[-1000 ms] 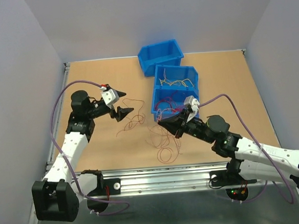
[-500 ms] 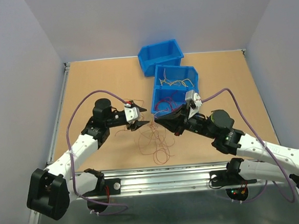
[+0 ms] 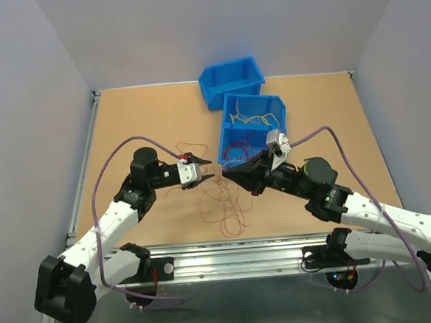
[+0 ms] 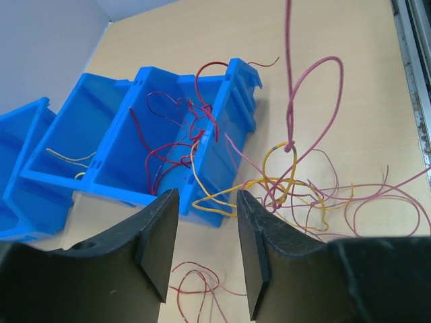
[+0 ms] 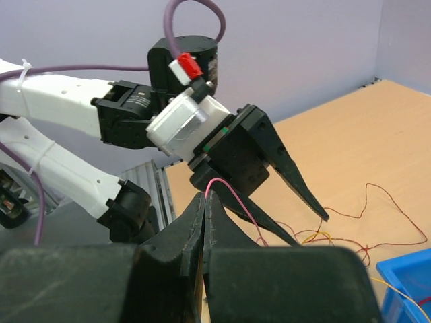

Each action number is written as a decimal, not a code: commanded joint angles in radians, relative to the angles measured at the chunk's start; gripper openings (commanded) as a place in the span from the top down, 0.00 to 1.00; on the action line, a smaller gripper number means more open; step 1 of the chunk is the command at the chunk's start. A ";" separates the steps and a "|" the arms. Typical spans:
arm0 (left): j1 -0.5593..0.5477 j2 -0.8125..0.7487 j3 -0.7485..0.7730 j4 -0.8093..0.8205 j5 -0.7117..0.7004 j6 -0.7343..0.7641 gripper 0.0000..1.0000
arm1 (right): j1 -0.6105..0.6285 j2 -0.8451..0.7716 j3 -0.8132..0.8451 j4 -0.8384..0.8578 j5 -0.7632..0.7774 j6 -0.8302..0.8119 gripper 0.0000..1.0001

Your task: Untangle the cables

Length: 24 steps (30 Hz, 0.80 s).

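Observation:
The cables (image 3: 222,205) are a loose tangle of thin red, pink and yellow wires on the table between the arms. My right gripper (image 3: 227,172) is shut on one pink wire (image 5: 232,196), which hangs down to the tangle. In the left wrist view this pink wire (image 4: 289,87) drops to a knot with yellow wires (image 4: 283,182). My left gripper (image 3: 203,170) is open and empty, its tips close to the right gripper's tips, above the tangle. It shows in the right wrist view (image 5: 296,202), just beyond my right gripper (image 5: 205,196). My left gripper (image 4: 207,202) has nothing between its fingers.
Three blue bins stand in a row at the back: the far one (image 3: 230,81), the middle one (image 3: 253,113) with yellowish wires, the near one (image 3: 242,143) with red wires (image 4: 172,145) spilling over its rim. A small red loop (image 4: 192,289) lies on the table.
My left arm swung right from the table's left side to meet the right gripper. The right gripper rose a little with the pink wire, and the tangle shifted left under them.

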 commanded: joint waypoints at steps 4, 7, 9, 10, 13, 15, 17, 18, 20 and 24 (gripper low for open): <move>-0.005 -0.143 -0.046 -0.022 0.027 0.044 0.49 | 0.007 -0.011 0.070 0.007 0.056 0.002 1.00; -0.006 -0.171 -0.063 -0.030 0.064 0.043 0.45 | 0.009 -0.010 0.076 0.006 0.062 0.002 0.99; -0.008 -0.157 -0.052 -0.053 0.074 0.056 0.45 | 0.009 -0.008 0.080 0.006 0.063 0.002 1.00; -0.009 -0.140 -0.046 -0.076 0.084 0.064 0.44 | 0.007 -0.008 0.082 0.007 0.066 0.002 0.99; -0.012 -0.111 -0.026 -0.103 0.101 0.072 0.43 | 0.007 -0.002 0.088 0.007 0.065 0.000 1.00; -0.018 -0.103 -0.021 -0.107 0.104 0.072 0.42 | 0.007 0.002 0.091 0.005 0.068 0.000 0.99; -0.029 -0.099 -0.018 -0.108 0.099 0.072 0.43 | 0.009 0.004 0.093 0.007 0.074 -0.001 0.99; -0.037 -0.097 -0.017 -0.108 0.096 0.070 0.42 | 0.009 0.002 0.093 0.006 0.074 -0.001 1.00; -0.050 -0.088 -0.015 -0.108 0.087 0.066 0.42 | 0.009 0.004 0.094 0.007 0.074 -0.001 0.99; -0.080 -0.067 0.008 -0.101 0.068 0.041 0.43 | 0.007 0.009 0.094 0.009 0.070 -0.001 1.00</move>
